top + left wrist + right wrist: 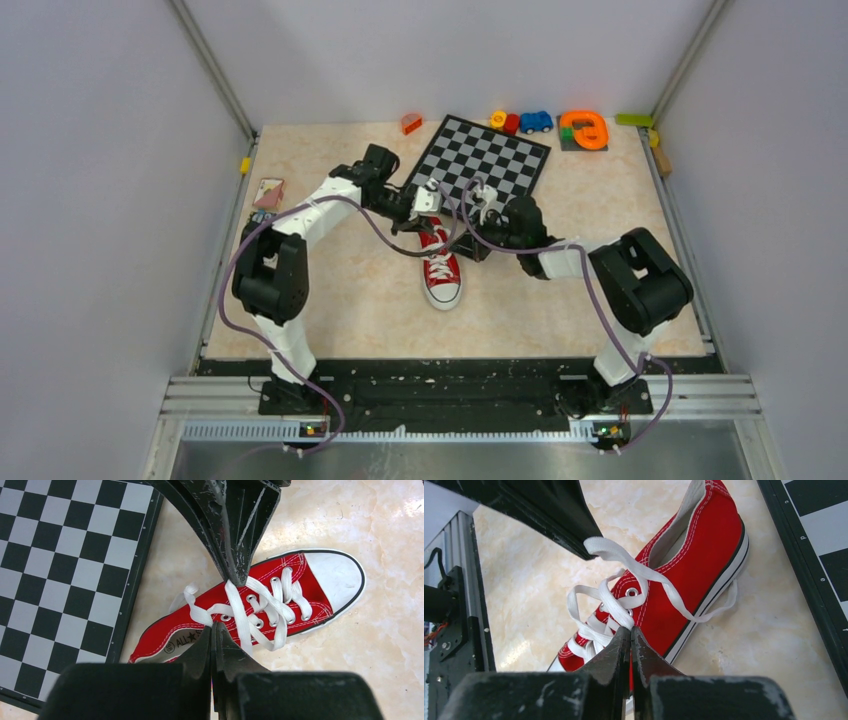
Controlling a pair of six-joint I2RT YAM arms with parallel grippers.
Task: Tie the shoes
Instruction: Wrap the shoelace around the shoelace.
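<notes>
Both arms reach in over the middle of the table [350, 300].

- **Left arm:** the upper link stands up from the base and the elbow is kinked out to the left. The forearm runs away and to the right, and the wrist is turned in toward the shoe.
- **Right arm:** the elbow is bulked out on the right, and the forearm lies low across to the left.
- **Meeting point:** my two claws come tip to tip above the heel end of the shoe, at the near edge of the chessboard [487, 160].

The red sneaker [441, 268] sits sole-down at mid-table. Its white toe cap points at my bases and its heel points toward the chessboard, beside the board with a strip of bare table between them.

- **Left claw [215, 630]:** the fingers are pressed together, no gap. Seen from the right wrist, its tip pinches a strand of the white laces [240, 615], drawn up off the top eyelets.
- **Right claw [630, 632]:** the fingers are also pressed tight. From the left wrist, its tip appears to nip a second strand, pulled up from the lacing just over the tongue.

The lower rows of lacing lie crossed and flat. One loose length trails over the sneaker's side onto the table, on the chessboard side.
</notes>
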